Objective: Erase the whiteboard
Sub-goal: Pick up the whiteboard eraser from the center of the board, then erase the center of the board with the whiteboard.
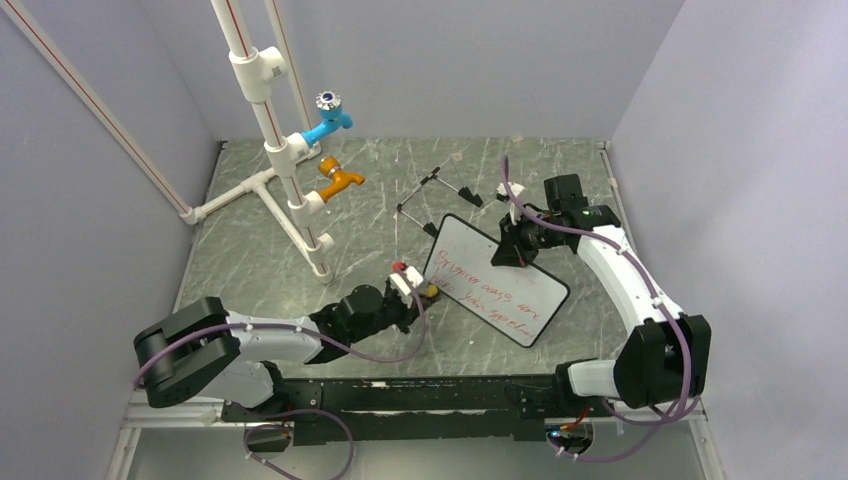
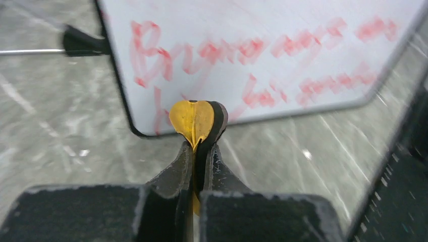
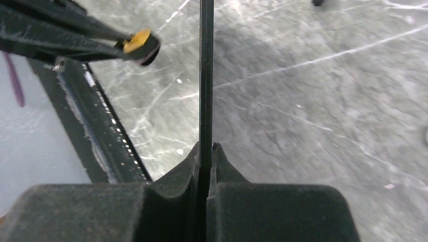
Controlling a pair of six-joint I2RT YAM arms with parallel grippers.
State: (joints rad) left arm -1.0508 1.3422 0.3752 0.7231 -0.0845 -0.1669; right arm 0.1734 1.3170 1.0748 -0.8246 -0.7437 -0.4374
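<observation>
Pinched fully closed, the left gripper (image 2: 198, 147) has a small yellow-black eraser block (image 2: 196, 120) squeezed between its fingertips. The right gripper (image 3: 207, 151) is likewise clamped, on the thin black frame of the whiteboard (image 1: 497, 287). The board sits at the middle of the table (image 1: 250, 250), tilted rather than flat. In the overhead view its long axis runs from far-left to near-right, and the red handwriting follows that axis. The right gripper holds its far long edge, so the wrist camera sees the board edge-on. The eraser hangs just beside the board's near-left corner, facing the written side; I cannot tell whether it touches. The left arm lies low, stretched from its base at the near left toward the right across the table. The right arm rises from the near right, reaches far, then bends back leftward over the board.
</observation>
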